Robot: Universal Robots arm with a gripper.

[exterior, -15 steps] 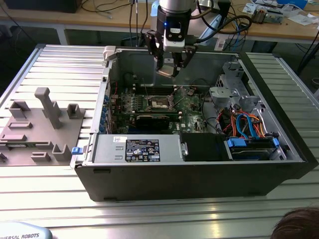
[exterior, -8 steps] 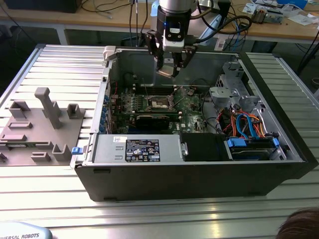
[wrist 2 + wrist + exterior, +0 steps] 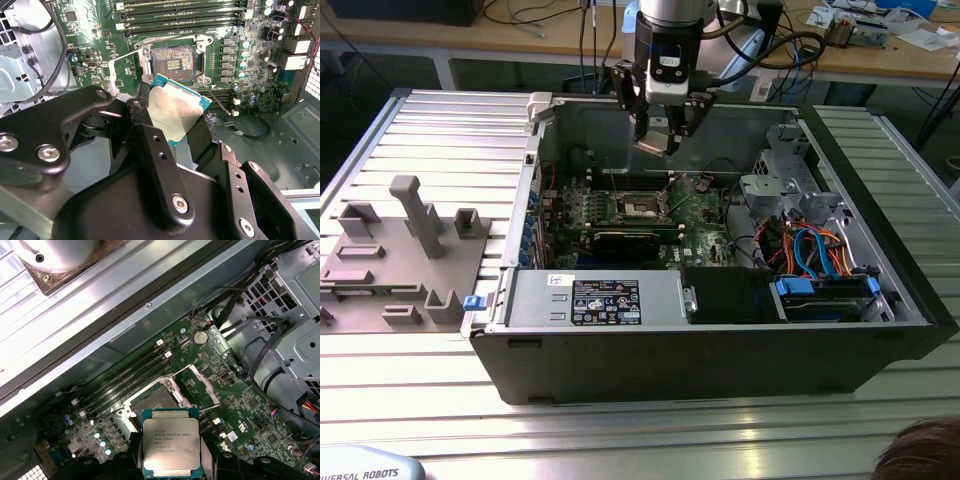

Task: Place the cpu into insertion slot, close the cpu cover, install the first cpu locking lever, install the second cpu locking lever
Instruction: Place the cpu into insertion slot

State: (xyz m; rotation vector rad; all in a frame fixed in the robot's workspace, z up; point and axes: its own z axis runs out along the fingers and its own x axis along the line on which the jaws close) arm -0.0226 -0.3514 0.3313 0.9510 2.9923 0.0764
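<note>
I'm on the first step: the small square cpu with the silver-grey metal top (image 3: 177, 112) is not yet in its slot. The black fingers (image 3: 150, 145) of the gripper (image 3: 657, 140) pinch it by two opposite edges, and it hangs tilted above the green motherboard (image 3: 705, 215) inside the open black computer case (image 3: 720, 360) on the ribbed aluminium desk (image 3: 420, 400). In both wrist views the bare square insertion slot (image 3: 175, 62) lies open just beyond the chip, and the thin silvery cpu cover (image 3: 206, 385) stands swung up off it. By my judgement, seating the chip calls for levelling it, squaring its edges to the slot and coming down gently without scraping the contacts.
</note>
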